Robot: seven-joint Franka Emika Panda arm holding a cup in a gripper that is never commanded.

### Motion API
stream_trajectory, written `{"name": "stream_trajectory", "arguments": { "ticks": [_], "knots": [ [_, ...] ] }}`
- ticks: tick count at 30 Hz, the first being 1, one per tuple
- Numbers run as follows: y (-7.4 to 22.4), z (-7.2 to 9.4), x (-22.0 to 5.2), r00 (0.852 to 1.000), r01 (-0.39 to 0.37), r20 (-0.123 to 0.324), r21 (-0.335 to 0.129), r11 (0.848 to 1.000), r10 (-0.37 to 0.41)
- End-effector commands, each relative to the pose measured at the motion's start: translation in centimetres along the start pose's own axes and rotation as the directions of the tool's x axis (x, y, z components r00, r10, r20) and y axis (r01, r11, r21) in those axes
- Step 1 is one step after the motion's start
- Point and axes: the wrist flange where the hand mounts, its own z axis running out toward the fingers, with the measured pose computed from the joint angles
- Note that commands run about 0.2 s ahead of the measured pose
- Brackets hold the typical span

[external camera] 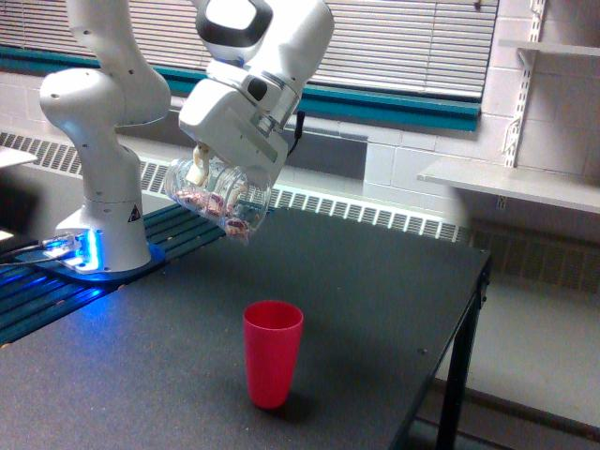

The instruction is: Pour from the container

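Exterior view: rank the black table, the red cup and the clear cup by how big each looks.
1. Black table, by far the largest.
2 and 3. Red cup and clear cup, held tilted in the end effector: they look alike in size, the clear cup is partly hidden, and the red cup sits nearer the camera, so I will not rank them.

We found no readable words, brands or numbers anywhere. The only sign was a small black triangular warning sticker point(134, 213) on the white robot base point(112, 225), just above its blue-lit foot; the symbol inside the sticker was too small for us to read.
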Motion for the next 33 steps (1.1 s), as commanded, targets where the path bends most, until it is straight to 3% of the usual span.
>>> {"name": "stream_trajectory", "arguments": {
  "ticks": [1,17,33],
  "knots": [
    [-0.32,-0.64,-0.16,1.0,-0.001,-0.015,-0.004,1.0,0.001],
    [-1.02,-0.25,-0.48,1.0,-0.003,-0.007,-0.014,1.0,0.003],
    [-1.21,-1.14,0.16,1.0,0.005,-0.015,-0.041,0.999,-0.005]
  ]
}}
